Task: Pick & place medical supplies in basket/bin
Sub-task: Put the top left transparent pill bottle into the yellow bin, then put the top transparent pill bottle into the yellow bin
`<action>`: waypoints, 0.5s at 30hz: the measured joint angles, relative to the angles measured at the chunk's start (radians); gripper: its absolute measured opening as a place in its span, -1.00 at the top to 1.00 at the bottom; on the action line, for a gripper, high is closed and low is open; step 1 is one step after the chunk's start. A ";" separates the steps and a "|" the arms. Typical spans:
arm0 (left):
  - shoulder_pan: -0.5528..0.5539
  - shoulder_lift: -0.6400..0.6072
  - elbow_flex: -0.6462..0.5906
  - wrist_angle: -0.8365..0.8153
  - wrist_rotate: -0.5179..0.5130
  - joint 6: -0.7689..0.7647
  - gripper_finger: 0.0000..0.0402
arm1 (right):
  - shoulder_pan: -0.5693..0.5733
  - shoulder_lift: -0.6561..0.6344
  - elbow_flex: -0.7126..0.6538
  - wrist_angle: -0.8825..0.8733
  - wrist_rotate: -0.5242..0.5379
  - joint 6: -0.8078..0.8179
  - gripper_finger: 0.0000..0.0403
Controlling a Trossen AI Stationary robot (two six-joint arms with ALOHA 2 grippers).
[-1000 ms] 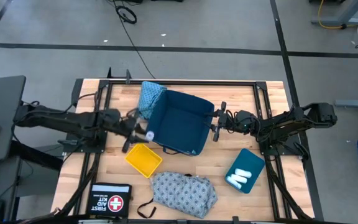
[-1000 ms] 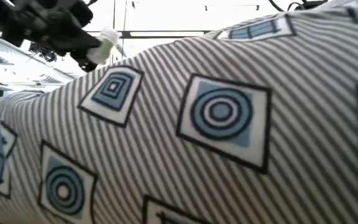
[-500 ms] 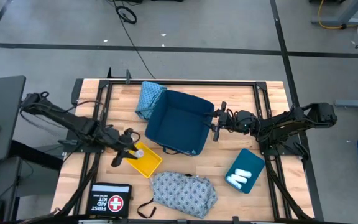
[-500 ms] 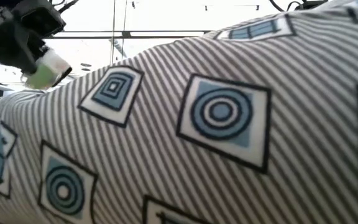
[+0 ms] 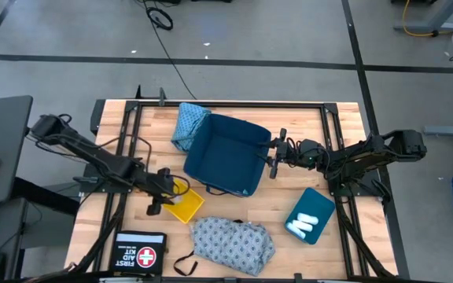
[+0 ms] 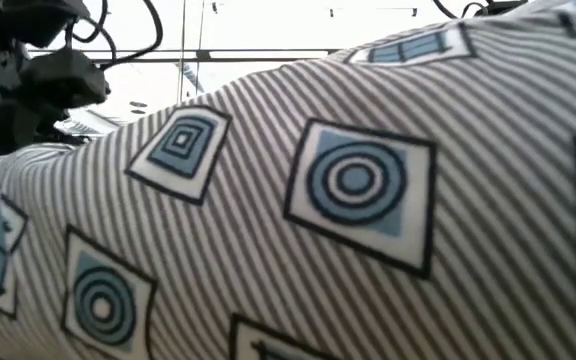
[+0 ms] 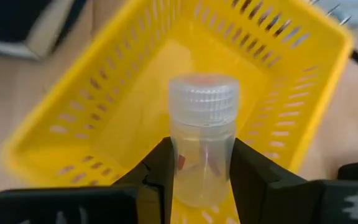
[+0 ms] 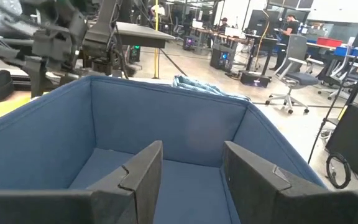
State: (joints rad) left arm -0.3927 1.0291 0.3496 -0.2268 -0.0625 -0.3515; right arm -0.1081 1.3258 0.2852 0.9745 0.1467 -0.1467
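Observation:
My left gripper (image 5: pixel 168 196) hangs over the left corner of the small yellow basket (image 5: pixel 187 206), shut on a clear vial (image 7: pixel 202 143) with a white screw cap. The basket (image 7: pixel 104 99) fills the left wrist view below the vial. My right gripper (image 5: pixel 274 154) points level at the right rim of the blue bin (image 5: pixel 226 153), fingers apart, the bin's inside (image 8: pixel 166 124) showing between them. A teal-blue cloth (image 5: pixel 189 122) hangs over the bin's far left corner. A grey-blue garment (image 5: pixel 234 244) with a strap lies at the near edge and fills the low view (image 6: pixel 348 200). My left gripper pinches the vial's clear body (image 7: pixel 201 174), below the cap, between its two fingers. The fingers slant down from the table's left. The vial lies along them with its cap end pointing down at the basket, lowered into it. My right gripper is at the bin's right rim; I cannot tell whether it touches it.
A black first aid kit (image 5: pixel 140 251) lies at the near left corner. A small teal tray (image 5: pixel 309 216) with white rolls sits near the right. Bare wood shows between the basket and the left edge.
My left gripper has carried the vial from beside the blue bin's left side toward the table's near edge and down, tipping its fingers downward, and now hangs over the yellow basket. The vial stays in its hold.

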 joint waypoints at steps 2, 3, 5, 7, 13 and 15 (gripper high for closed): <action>0.000 0.031 0.000 -0.001 0.030 -0.005 0.46 | 0.000 0.000 0.000 0.000 0.000 0.000 0.13; 0.000 0.043 0.000 0.000 0.046 -0.010 0.41 | 0.000 0.000 0.000 -0.001 0.000 0.000 0.13; 0.000 0.059 0.000 0.013 0.065 -0.031 0.22 | 0.000 0.000 0.000 -0.003 0.000 0.000 0.13; 0.000 0.063 0.000 0.021 0.062 -0.044 -0.02 | 0.000 0.000 0.000 -0.004 0.000 0.000 0.13; 0.000 0.063 0.028 0.029 0.055 -0.052 -0.47 | 0.000 0.000 0.000 -0.007 0.000 0.000 0.13; 0.000 0.063 0.046 0.029 0.055 -0.038 -0.48 | 0.000 0.000 0.000 -0.008 0.000 0.000 0.13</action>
State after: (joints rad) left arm -0.3927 1.0924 0.3958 -0.1974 -0.0071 -0.3892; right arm -0.1078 1.3258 0.2852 0.9668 0.1471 -0.1464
